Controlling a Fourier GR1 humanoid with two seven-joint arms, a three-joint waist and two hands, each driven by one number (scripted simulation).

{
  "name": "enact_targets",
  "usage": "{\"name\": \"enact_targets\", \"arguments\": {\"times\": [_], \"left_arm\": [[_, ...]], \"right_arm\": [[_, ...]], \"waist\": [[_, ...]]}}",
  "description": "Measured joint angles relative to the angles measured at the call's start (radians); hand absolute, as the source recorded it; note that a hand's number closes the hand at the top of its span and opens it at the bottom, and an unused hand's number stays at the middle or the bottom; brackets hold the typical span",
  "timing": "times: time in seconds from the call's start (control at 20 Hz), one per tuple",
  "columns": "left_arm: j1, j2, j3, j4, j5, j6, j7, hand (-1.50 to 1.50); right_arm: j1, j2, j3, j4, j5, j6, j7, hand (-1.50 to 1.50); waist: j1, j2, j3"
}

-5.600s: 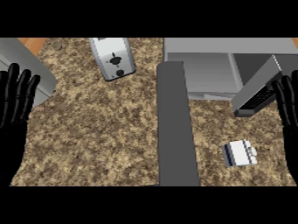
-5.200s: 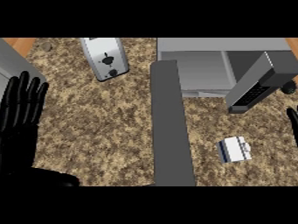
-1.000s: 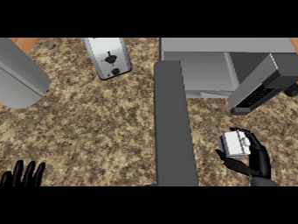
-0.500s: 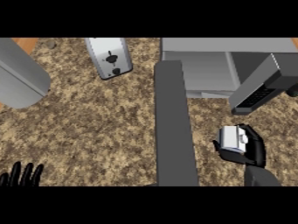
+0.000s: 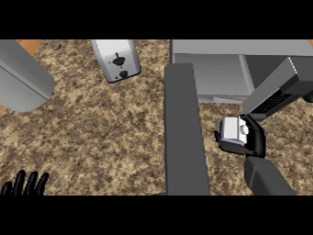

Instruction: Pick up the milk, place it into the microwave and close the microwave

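Right hand (image 5: 252,140): at the right of the head view, its grey forearm coming up from the lower edge; fingers and thumb curled round the milk.
Milk (image 5: 235,131): small white carton, held in the right hand above the counter (image 5: 111,133); its left face shows between the thumb and the fingers.
Microwave (image 5: 243,69): just beyond the right hand, toward the top of the view; grey box with its cavity open.
Object with a keypad: its dark end just beyond the fingertips; whether it touches them cannot be told.
Left hand (image 5: 26,185): far to the left of the right hand, at the lower edge; only straight, spread fingers show, holding nothing.
Door: swung out, a long dark bar (image 5: 184,133) just left of the right hand, running from near the microwave to the lower edge.
Toaster (image 5: 117,59): well beyond the left hand, near the top, tilted.
Grey rounded object (image 5: 13,73): beyond the left hand, at the upper left.
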Motion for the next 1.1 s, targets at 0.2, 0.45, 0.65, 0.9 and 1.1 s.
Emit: {"name": "enact_targets", "arguments": {"times": [0.2, 0.45, 0.65, 0.9, 1.1], "left_arm": [[-0.005, 0.001, 0.016, 0.020, 0.008, -0.006, -0.016, -1.50], [0.041, -0.010, -0.005, 0.000, -0.009, -0.007, -0.036, -1.50], [0.034, -0.010, -0.025, 0.009, -0.021, -0.011, -0.024, -1.50], [0.041, -0.006, -0.027, 0.003, -0.010, -0.019, -0.022, -1.50], [0.073, -0.015, -0.044, -0.008, -0.034, -0.014, -0.051, -1.50]], "right_arm": [[0.004, 0.002, 0.009, -0.038, -0.002, -0.003, 0.006, 1.50], [0.082, 0.032, 0.053, -0.176, 0.001, -0.012, 0.033, 1.50], [0.182, 0.034, 0.097, -0.351, -0.005, 0.003, 0.079, 1.50], [0.360, 0.048, 0.185, -0.644, 0.013, 0.007, 0.218, 1.50], [0.484, 0.065, 0.254, -0.846, 0.004, 0.055, 0.297, 1.50]], "waist": [[-0.010, -0.004, -0.001], [-0.023, -0.009, -0.002], [-0.031, -0.011, -0.003], [-0.037, -0.013, -0.004], [-0.033, -0.012, -0.003]]}}
